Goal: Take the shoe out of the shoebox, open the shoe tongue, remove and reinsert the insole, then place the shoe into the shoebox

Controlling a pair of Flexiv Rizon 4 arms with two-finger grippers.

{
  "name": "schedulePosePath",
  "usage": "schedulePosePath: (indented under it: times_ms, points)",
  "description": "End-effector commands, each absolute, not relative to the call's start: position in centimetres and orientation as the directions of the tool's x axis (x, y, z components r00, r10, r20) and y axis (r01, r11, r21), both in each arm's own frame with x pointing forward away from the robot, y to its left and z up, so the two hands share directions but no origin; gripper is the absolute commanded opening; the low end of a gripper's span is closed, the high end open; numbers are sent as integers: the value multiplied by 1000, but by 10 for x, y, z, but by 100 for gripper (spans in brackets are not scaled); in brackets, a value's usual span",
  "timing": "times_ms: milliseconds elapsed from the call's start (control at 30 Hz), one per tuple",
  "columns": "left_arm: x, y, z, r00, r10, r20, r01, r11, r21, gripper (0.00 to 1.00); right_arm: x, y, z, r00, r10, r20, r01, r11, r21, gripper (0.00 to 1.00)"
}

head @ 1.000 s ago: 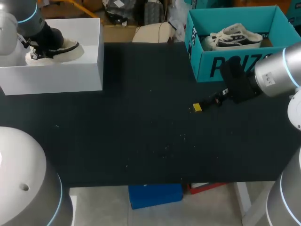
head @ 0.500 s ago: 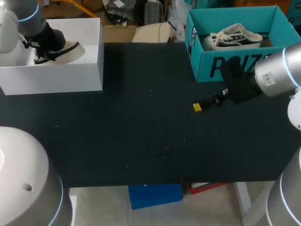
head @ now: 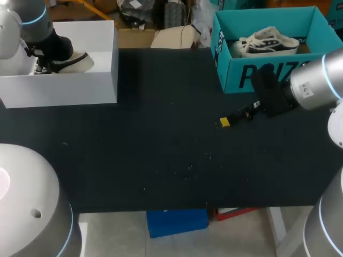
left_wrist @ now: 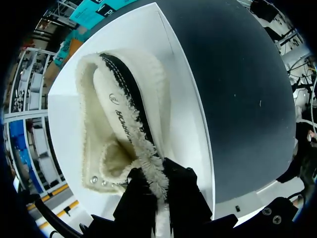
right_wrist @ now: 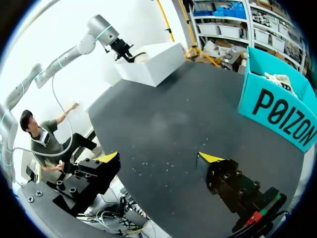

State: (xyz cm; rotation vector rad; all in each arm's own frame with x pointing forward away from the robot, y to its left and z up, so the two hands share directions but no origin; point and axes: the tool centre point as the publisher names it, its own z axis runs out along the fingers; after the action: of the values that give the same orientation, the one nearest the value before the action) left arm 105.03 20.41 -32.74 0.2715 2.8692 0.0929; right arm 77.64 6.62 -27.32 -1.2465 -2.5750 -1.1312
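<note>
A cream fleece-lined shoe (head: pixel 68 60) with a black stripe sits in the white shoebox (head: pixel 80 85) at the table's far left. My left gripper (head: pixel 47 55) reaches down into that box. Seen from the left wrist, the shoe (left_wrist: pixel 124 114) lies ahead of the black fingers, and my left gripper (left_wrist: pixel 159 184) is shut on the fleecy edge of the shoe's opening; its yellow tips are hidden. My right gripper (head: pixel 236 118) hangs open over the table in front of the teal box, and nothing lies between the fingers of my right gripper (right_wrist: pixel 159 157).
An open teal shoebox (head: pixel 257 72) at the far right holds a second, white-and-black shoe (head: pixel 268 42). From the right wrist, the teal box (right_wrist: pixel 282 116) stands beside the gripper and the white box (right_wrist: pixel 153 62) lies far ahead across the dark tabletop (head: pixel 171 150).
The shoe in my left gripper shifted a little inside the white box, its heel rising and then settling lower. My right arm has not moved.
</note>
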Motion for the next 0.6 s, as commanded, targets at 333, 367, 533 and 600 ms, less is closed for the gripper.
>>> schedulePosePath:
  times_ms: [333, 367, 533, 600]
  points:
    - [1054, 186, -299, -916, 228, -330, 214, 974, 76, 100, 777, 67, -273, -669, 655, 351, 703, 403, 587, 100]
    - [1057, 182, -291, -907, 237, -348, 222, 971, 83, 100, 777, 67, -273, -669, 655, 351, 703, 403, 587, 100]
    - [1058, 167, -266, -892, 266, -366, 253, 964, 84, 100, 777, 67, -273, -669, 655, 351, 703, 403, 587, 100]
    - [1055, 159, -258, -891, 279, -359, 267, 960, 83, 100, 777, 67, -273, -669, 655, 351, 703, 403, 587, 100]
